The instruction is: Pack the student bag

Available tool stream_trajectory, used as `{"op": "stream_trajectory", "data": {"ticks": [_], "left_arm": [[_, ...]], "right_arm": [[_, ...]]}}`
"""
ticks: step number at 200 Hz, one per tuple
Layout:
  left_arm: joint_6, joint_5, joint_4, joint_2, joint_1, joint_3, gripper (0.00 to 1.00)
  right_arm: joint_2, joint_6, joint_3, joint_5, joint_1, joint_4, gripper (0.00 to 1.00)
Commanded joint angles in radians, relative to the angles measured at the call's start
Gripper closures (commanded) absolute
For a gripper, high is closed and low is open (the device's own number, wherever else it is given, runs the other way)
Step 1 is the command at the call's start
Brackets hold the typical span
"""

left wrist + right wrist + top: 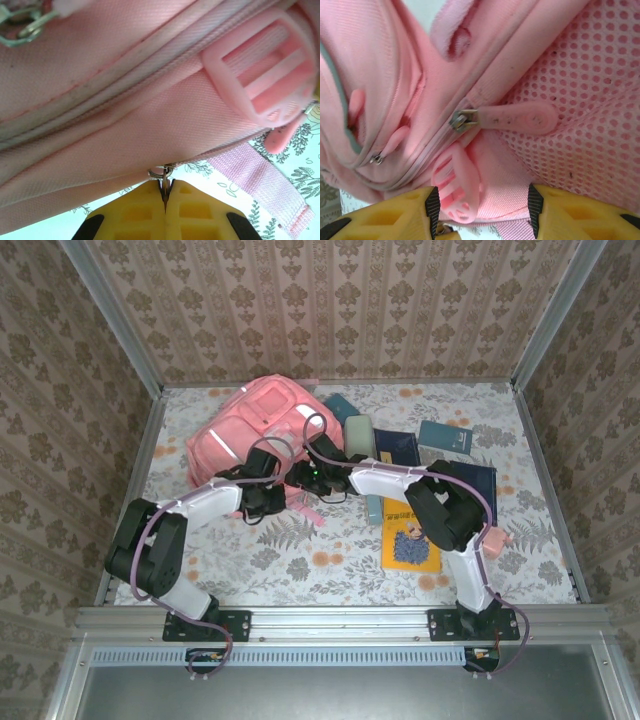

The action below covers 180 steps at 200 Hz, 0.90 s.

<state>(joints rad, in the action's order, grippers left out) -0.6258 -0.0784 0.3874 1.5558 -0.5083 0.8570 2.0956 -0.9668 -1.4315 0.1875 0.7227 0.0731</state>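
A large, soft pink fabric backpack (250, 425) lies on its side towards the far left of a floral-patterned counter (330, 550). Both robot arms reach in to its near edge. The left pincer (165, 195), with yellow fingers, is clamped tight on a small metal zip tab (164, 176) hanging from the backpack's lower seam. The right pincer (481, 202) stands partly open, with its yellow fingers on either side of a pink plastic strap buckle (454, 187) and a fold of the fabric. Just above them a zip slider carries a long pink rubber pull (520, 119), lying against pink mesh. To the right of the backpack, dark blue books (445, 438) and a yellow paperback (410, 540) lie on the counter.
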Motion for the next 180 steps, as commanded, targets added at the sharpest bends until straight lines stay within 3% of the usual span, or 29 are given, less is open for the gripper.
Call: {"op": "stream_trajectory", "data": {"ticks": [1,72,93,142,169,180], "left_arm": [[0.052,-0.009,0.050,0.005,-0.034,0.038,1.00],[0.069,-0.059,0.030,0.057,-0.149,0.129,1.00],[0.071,-0.054,0.028,0.067,-0.164,0.132,1.00],[0.080,-0.068,0.025,0.074,-0.171,0.126,1.00],[0.081,-0.062,0.033,0.072,-0.179,0.124,1.00],[0.079,-0.057,0.040,0.068,-0.179,0.120,1.00]], "right_arm": [[0.004,-0.066,-0.011,-0.053,0.004,0.085,0.47],[-0.161,-0.097,0.143,-0.191,0.004,0.137,0.45],[-0.198,-0.147,0.227,-0.147,0.004,0.052,0.45],[-0.112,-0.188,0.203,-0.041,-0.002,-0.030,0.47],[-0.077,-0.199,0.180,-0.031,-0.014,-0.059,0.55],[-0.068,-0.200,0.174,-0.030,-0.019,-0.067,0.66]]}}
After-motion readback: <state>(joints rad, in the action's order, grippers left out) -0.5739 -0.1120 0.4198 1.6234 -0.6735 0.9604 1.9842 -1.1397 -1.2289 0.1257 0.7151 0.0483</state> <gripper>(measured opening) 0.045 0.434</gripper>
